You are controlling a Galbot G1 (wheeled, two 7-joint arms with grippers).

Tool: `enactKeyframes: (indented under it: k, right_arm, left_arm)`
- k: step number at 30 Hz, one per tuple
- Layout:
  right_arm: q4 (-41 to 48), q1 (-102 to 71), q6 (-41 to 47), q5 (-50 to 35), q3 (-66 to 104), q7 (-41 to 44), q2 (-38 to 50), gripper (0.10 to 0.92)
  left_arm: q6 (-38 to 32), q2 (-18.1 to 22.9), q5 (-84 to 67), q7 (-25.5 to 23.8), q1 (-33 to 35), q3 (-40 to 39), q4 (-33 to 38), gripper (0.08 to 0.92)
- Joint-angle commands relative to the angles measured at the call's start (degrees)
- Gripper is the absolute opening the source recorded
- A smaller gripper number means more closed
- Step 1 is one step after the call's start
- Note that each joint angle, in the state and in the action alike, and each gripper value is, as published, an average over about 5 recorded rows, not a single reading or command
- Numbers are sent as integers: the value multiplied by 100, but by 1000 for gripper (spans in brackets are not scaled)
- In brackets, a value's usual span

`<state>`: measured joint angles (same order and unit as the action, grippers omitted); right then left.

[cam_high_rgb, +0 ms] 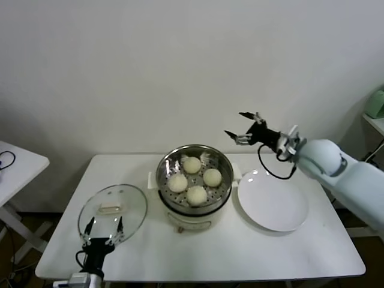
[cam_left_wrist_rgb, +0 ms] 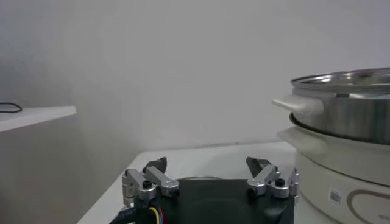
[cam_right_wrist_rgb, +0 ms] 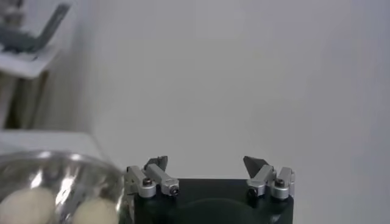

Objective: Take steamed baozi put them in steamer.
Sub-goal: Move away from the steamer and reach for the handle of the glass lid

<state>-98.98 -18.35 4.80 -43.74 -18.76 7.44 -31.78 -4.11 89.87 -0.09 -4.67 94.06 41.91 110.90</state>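
Several cream-white baozi lie on the perforated tray inside the shiny steel steamer at the table's middle. Two of them show in the right wrist view. My right gripper is open and empty, held in the air above and to the right of the steamer, over the table's far edge. My left gripper is open and empty, low at the table's front left, at the near rim of the glass lid. The steamer's side also shows in the left wrist view.
A round glass lid with a white handle lies flat to the left of the steamer. A bare white plate lies to the right of it. A second white table stands at the far left.
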Motion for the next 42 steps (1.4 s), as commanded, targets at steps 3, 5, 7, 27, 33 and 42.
enactKeyframes:
  k: [3, 5, 7, 27, 33, 42]
  right_arm:
    - [-1170, -6870, -1090, 390, 5756, -882, -862, 823]
    - [-1091, -7189, -1284, 515, 5927, -808, -1115, 823]
    - [-1064, -7404, -1395, 587, 6024, -778, -1425, 823]
    - [-651, -7858, -1669, 764, 5605, -814, -2716, 823]
    - [-647, -7820, -1667, 787, 5524, -862, -2790, 823]
    - [-579, -7742, -1683, 743, 5523, -932, -2773, 823]
  left_arm:
    - [6, 13, 61, 4, -9, -16, -26, 823]
    - [-3, 10, 107, 3, -10, -16, -39, 823]
    - [-17, 0, 190, 17, -16, -2, -47, 823]
    - [-1458, -896, 7005, 2121, -624, 71, -1274, 823]
    - [-1177, -1147, 8220, 2359, -964, 41, -1838, 823]
    - [-843, -1360, 8704, 2469, -1559, 54, -2590, 823]
